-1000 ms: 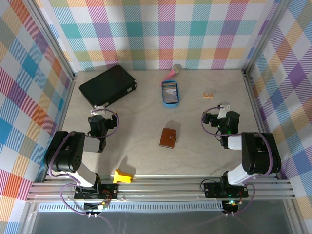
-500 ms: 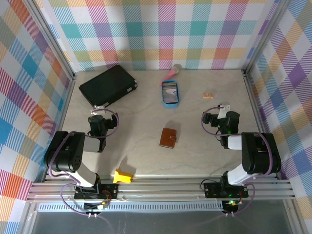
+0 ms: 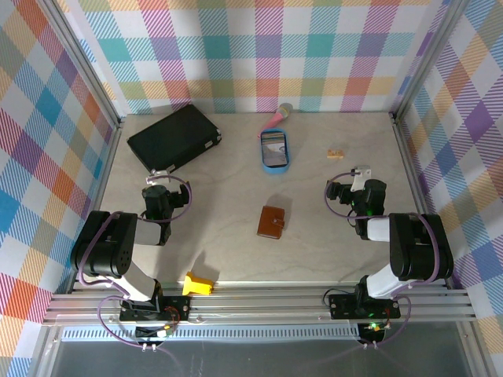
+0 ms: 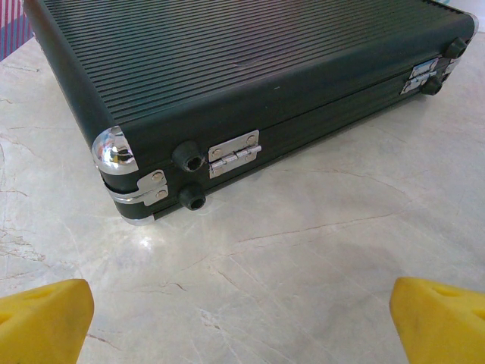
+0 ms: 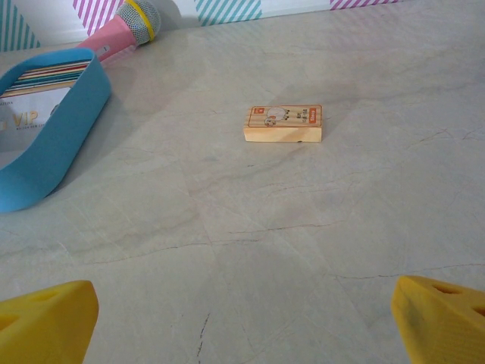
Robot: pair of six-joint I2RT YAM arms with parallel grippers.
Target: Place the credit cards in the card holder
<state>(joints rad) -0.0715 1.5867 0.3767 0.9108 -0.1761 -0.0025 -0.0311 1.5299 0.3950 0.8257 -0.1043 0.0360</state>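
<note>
Two claws, both spread wide w/ nothing held: left claw (image 4: 242,322) faces the black case (image 4: 250,68), right claw (image 5: 242,318) faces the tan block (image 5: 284,123). The credit cards (image 3: 274,146) lie in the blue tray (image 5: 53,144) at far-centre of the bench (image 3: 220,204), long axis running away from the bases, fwd-left of the right claw. The card holder (image 3: 272,222) sits mid-bench, looks shut. Right arm looks nearer to both, so prob. its reach.

Table (image 3: 220,196) bears wallet (image 3: 272,222), case (image 3: 174,137), tray (image 3: 275,151), block (image 3: 335,154).
</note>
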